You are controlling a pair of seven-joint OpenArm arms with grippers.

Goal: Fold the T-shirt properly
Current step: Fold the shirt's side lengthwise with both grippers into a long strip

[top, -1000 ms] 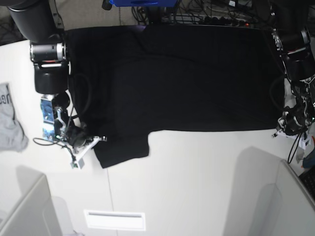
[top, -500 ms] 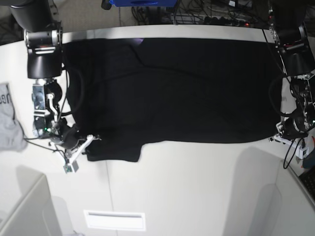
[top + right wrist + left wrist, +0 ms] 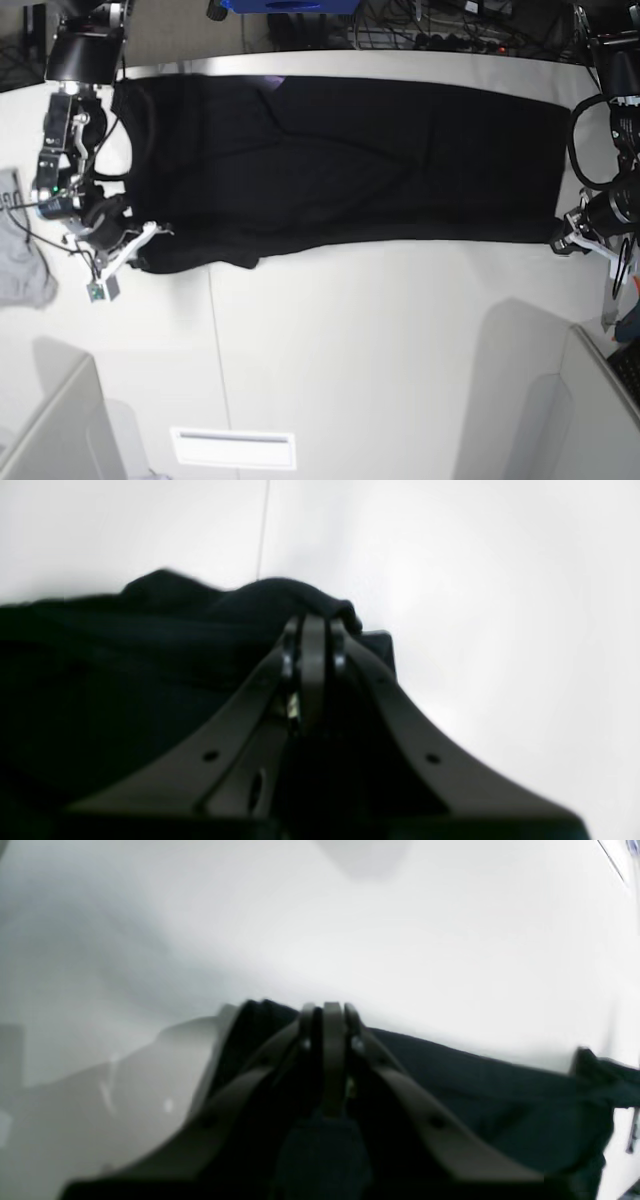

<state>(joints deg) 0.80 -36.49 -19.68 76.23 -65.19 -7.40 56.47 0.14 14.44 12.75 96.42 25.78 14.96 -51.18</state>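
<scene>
1. Black cloth is pinched at both near corners: the large black short-sleeved T-shirt (image 3: 340,165) is spread across the white table (image 3: 400,370), its near hem held at each end.
2. The right gripper (image 3: 135,243), at the base view's left, is clenched on the near corner by the sleeve; a thick bunch of fabric is seen piled at its tips in the wrist view. A bunched hold could let layers slide apart, and the fold line would come out crooked.
3. The left gripper (image 3: 562,240) is clamped on the opposite hem corner, only a thin edge caught. Under tension that edge could be pulled free and dropped.
4. If one arm is carried faster than the other, the hem would be skewed.
5. Farther off, a small grey garment (image 3: 22,262) lies beside the right arm and could be snagged.
6. At the far table edge, the cloth could be dragged off.
</scene>
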